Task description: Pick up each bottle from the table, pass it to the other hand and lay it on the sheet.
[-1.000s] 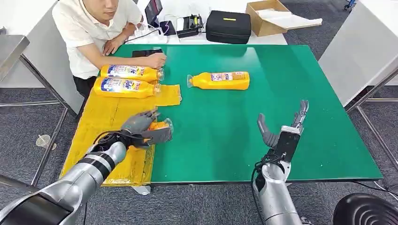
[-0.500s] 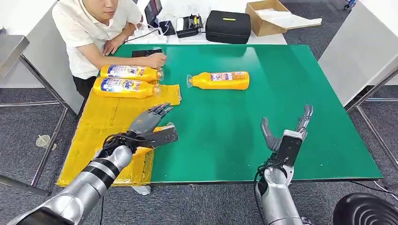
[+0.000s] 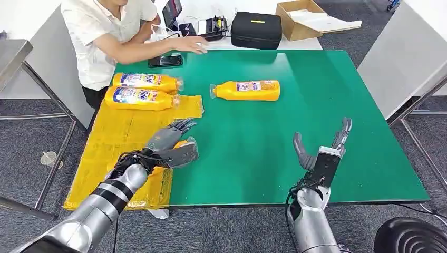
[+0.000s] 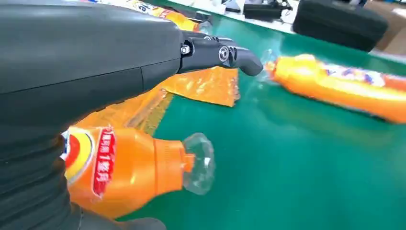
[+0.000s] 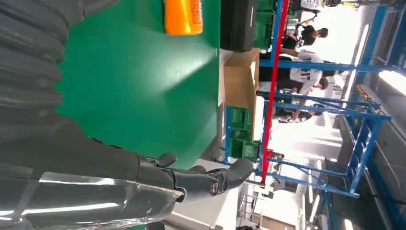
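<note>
The left robot hand (image 3: 169,145) lay spread over a bottle (image 4: 129,167) on the yellow sheet (image 3: 121,137). The last bottle (image 3: 246,90) lay crosswise mid-counter (image 3: 327,95), cap leftward, nearer the empty, spread right robot hand (image 3: 320,145).

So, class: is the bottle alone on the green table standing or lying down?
Lying down: the bottle rests on its side, cap end toward the yellow sheet.
</note>
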